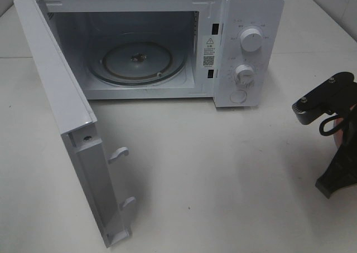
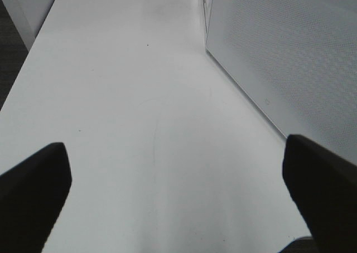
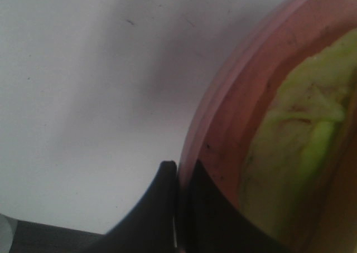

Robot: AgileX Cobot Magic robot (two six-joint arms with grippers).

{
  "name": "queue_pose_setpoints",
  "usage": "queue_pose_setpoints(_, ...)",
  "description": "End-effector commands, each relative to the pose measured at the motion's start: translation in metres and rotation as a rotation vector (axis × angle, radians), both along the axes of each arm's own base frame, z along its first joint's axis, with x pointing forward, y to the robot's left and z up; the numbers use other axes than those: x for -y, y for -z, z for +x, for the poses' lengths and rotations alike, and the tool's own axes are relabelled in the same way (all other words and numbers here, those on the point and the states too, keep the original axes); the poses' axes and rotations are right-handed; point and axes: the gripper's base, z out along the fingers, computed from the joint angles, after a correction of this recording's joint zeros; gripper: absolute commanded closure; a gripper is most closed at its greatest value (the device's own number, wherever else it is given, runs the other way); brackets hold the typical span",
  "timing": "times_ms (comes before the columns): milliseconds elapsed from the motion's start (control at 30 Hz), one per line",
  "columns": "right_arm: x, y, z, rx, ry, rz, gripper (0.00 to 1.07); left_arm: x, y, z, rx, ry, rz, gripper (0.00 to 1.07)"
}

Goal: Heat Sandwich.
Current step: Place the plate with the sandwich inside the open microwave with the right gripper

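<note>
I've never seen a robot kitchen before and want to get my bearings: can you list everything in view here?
microwave: one, white, at the back of the table
door: one, white, swung open to the left
glass tray: one, clear, round, inside the microwave
dials: two, white, on the panel right of the opening
plate: one, pink, at the table's right edge
sandwich: one, pale yellow-green, on the plate
table: one, white, under everything
left hand: one, black, open, over bare table beside the microwave
right hand: one, black, shut on the plate's rim
</note>
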Motion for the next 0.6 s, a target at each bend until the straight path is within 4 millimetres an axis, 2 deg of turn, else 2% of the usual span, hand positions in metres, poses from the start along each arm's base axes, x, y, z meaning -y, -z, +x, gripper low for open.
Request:
queue_pose_setpoints(33,-0.007,-0.005,-0.011,-0.003,-0.059,-0.029,1.07,0.000,0.000,-0.002,0.020,-0.005,0.002,0.09)
queue_pose_setpoints(600,-0.047,-0.007,-0.038,-0.044,-0.347,-0.040,1.07,0.000,0.000,-0.002,0.020,-0.005,0.002,0.09)
